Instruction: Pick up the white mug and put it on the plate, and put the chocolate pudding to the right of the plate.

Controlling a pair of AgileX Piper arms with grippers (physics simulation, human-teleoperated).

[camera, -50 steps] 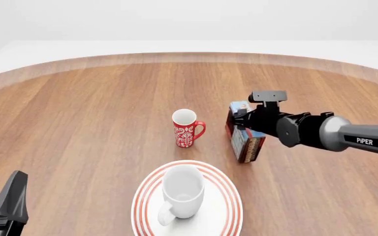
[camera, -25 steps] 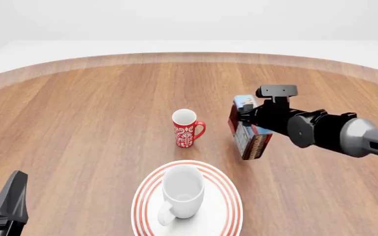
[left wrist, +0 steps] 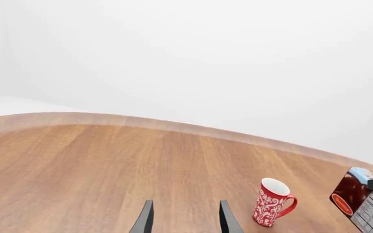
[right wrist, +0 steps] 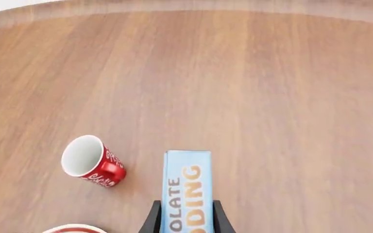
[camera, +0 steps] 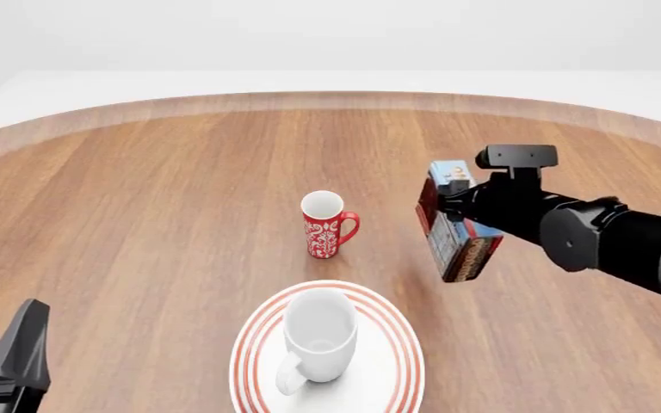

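Here, the right gripper (camera: 454, 225) pinches the chocolate pudding (camera: 457, 232) between its fingers, the box tilted and apparently clear of the table (camera: 135, 215), to the right of the red mug (camera: 327, 225) and beyond the plate (camera: 398, 344). Only the front view shows the white mug (camera: 317, 342) standing upright on the plate; the right wrist view catches just a sliver of the plate's rim at its edge, along with the box's light blue lettered face. The left gripper (camera: 9, 357), cut off at the front view's lower left corner, shows in the left wrist view with its fingers (left wrist: 146, 221) spread and nothing between them. The right arm reaches in level from the right.
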